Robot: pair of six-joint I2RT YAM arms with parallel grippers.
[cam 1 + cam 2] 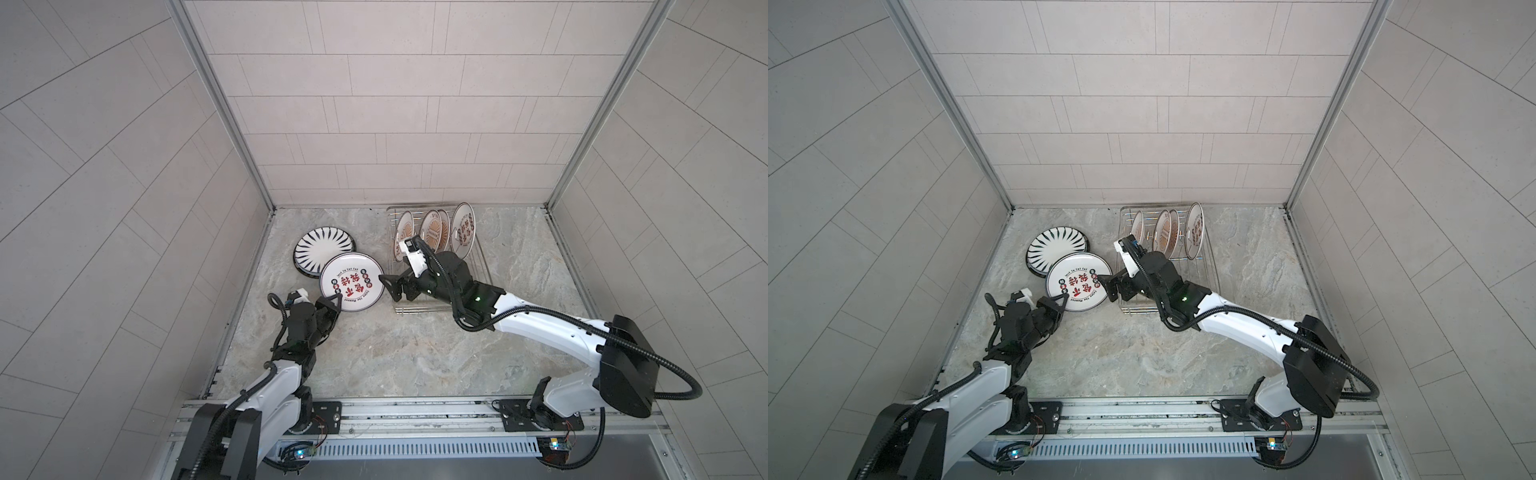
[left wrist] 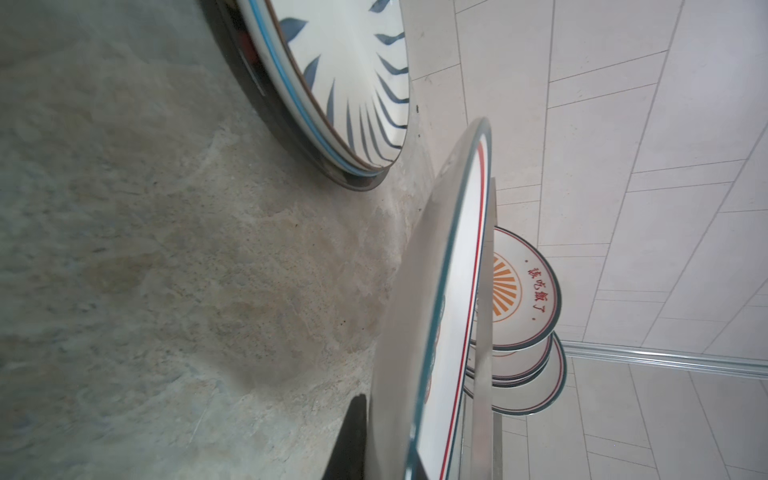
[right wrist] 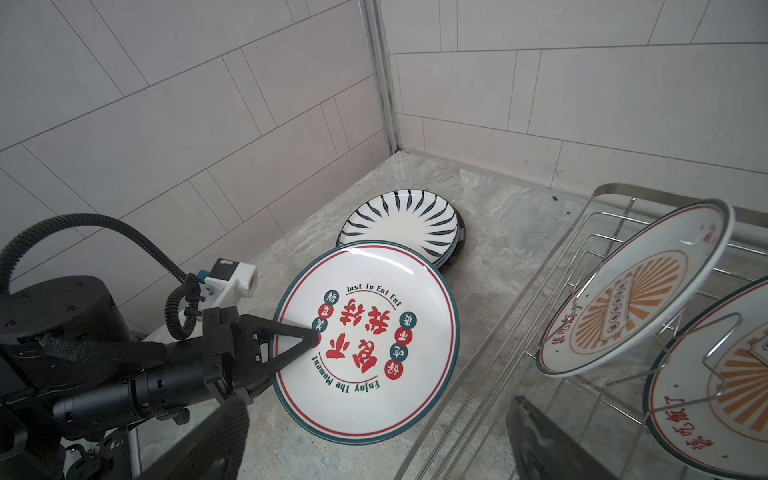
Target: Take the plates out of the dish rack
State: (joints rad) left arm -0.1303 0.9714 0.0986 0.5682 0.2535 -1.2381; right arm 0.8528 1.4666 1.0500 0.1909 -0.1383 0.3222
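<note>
Right arm (image 1: 540,328), nearest the lens, stretches over the dish rack (image 3: 665,187), far and right of centre, where four plates (image 1: 432,230) stand on edge. Left of it the lettered plate (image 1: 351,282) hangs tilted, overlapping the striped plate (image 1: 324,247). Left gripper (image 1: 332,305) is clamped on its near rim; right gripper (image 1: 392,289) gapes just beside it. Looks like set-down time: lower it flat, let go, then the right one grabs another.

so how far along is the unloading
Done: the striped plate lies on the table, out of the dish rack. In hand: the left end effector is shut on the rim of the lettered plate, which overlaps the striped one; the right end effector is open beside it. Left: four plates stand in the rack.
</note>
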